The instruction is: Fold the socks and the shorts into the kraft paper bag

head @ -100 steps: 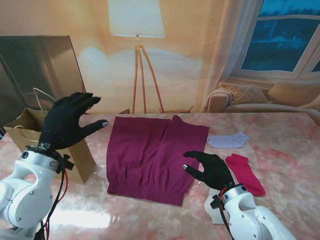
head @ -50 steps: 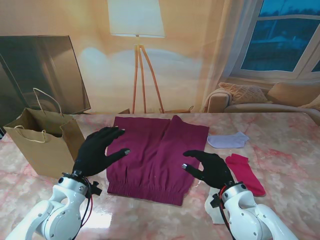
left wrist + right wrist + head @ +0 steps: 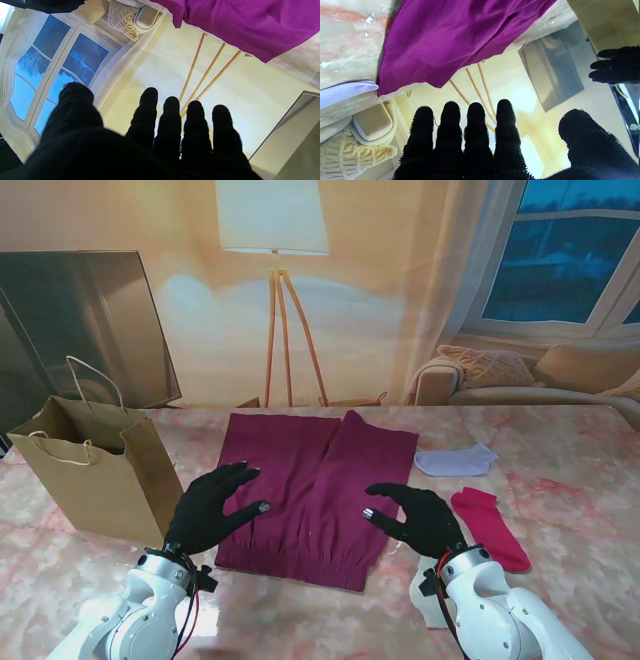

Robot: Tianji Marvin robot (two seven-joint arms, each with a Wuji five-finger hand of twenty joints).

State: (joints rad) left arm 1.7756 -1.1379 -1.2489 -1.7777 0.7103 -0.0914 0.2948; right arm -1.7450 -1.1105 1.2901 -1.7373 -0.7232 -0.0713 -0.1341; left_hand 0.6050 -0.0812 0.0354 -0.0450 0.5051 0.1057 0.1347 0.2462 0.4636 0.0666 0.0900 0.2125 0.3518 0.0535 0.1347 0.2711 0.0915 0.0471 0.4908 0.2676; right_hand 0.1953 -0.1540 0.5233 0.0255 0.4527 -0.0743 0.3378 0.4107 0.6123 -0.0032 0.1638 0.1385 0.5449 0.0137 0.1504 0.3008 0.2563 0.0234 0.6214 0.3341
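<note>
Starting: shorts fold not begun, judged from garment lying fully flat.
Shorts: maroon cloth shorts (image 3: 308, 490) spread flat mid-table, elastic waistband edge nearer to me, two legs pointing farther from me; also visible in left wrist view (image 3: 245, 22) and right wrist view (image 3: 450, 37).
Long axis: runs near-to-far, waistband to leg hems; fold line likely along that axis or across it, can't say which.
Left hand: black-gloved left hand (image 3: 212, 505) over left waistband corner of shorts, fingers spread, holding nothing; contact with cloth not resolvable.
Right hand: black-gloved right hand (image 3: 420, 518) at right edge of shorts, fingers spread, holding nothing; just beside cloth, touching unclear.
Key relation: shorts lie between both hands, each hand at its own side edge near the waistband; roughly equal reach, neither clearly nearer.
Socks: crumpled red sock (image 3: 490, 526) right of right hand, near it; pale lavender sock (image 3: 456, 460) farther from me, beside right leg hem. Right hand nearer to both.
Bag: open kraft paper bag with twine handles (image 3: 95, 475) upright at left, just beside left hand; left arm nearer for loading.
Risk: thin cloth may bunch or slide on glossy marble-pattern table (image 3: 580, 470) during pinch.
</note>
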